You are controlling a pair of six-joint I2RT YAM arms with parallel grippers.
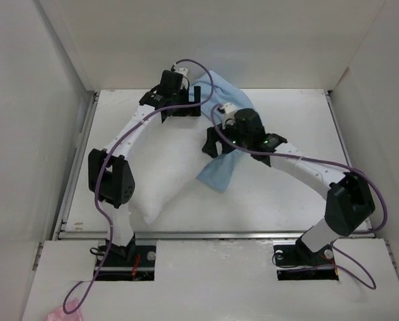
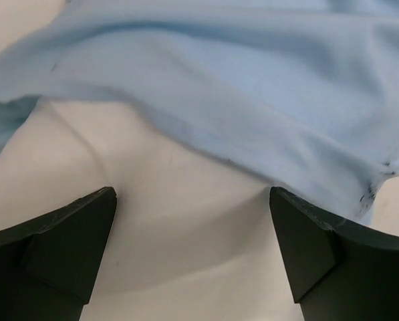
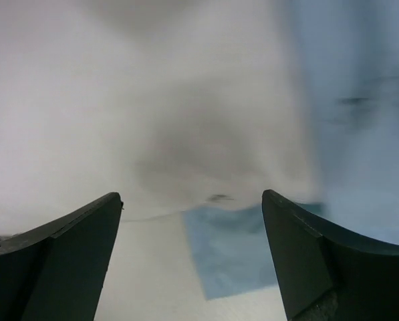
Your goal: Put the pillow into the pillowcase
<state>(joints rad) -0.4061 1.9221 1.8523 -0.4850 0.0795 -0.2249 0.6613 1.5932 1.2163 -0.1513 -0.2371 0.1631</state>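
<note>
At the far end of the pillow [image 1: 160, 184], where it meets the pillowcase [image 1: 220, 168], I have both arms working close together. The pillow lies slantwise on the table [image 1: 289, 120], with its near corner pointing toward the left arm's base. Its far end is tucked under the blue cloth. The pillowcase runs from beyond that far end down along the pillow's right side, limp and wrinkled, with one flat tail spread on the table beside the pillow.

The left gripper [image 1: 181, 114] hangs over the pillow's far end. In its wrist view the jaws stand wide apart with nothing between them, white fabric lies directly below, and the blue hem is draped across the pillow just ahead of the fingertips. The right gripper [image 1: 212, 144] sits at the pillow's right edge, against the blue cloth. Its jaws are also wide and hold nothing. Its wrist view is blurred and shows white bulk ahead and blue to the right and below.

As I judge it, the job is only started. Blue cloth covers just the far end of the pillow, and most of its length lies bare. I cannot tell whether that end is truly inside the opening or merely lying under a loose layer. What is left is to catch the hem and draw the case down over the rest of the pillow.
</note>
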